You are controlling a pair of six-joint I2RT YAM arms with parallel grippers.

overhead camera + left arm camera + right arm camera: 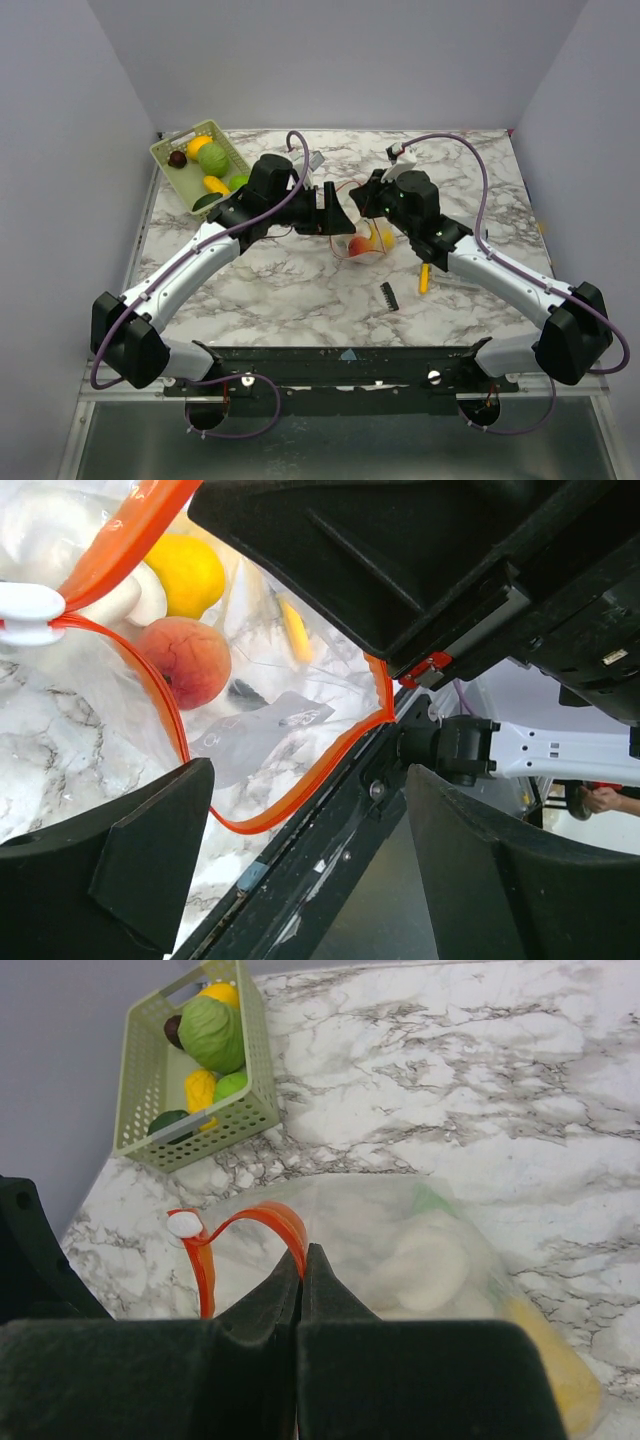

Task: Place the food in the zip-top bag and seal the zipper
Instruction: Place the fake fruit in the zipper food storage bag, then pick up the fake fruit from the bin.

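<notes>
A: Who grips?
B: Right pincer (302, 1260) clenched on the zipper (268, 1217); left pincer (310, 780) released. The bag (250, 740) is held up over the worktop (280, 290) between them.
A: Food (185, 660)?
B: Some inside, blurred by plastic; the rest is in the far-left basket (200, 1135).

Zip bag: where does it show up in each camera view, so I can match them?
Top external: bag at picture centre.
Left wrist: bag fills the upper left, mouth open.
Right wrist: bag at centre and right.
Shared landmark: the orange zipper strip along its mouth.
</notes>
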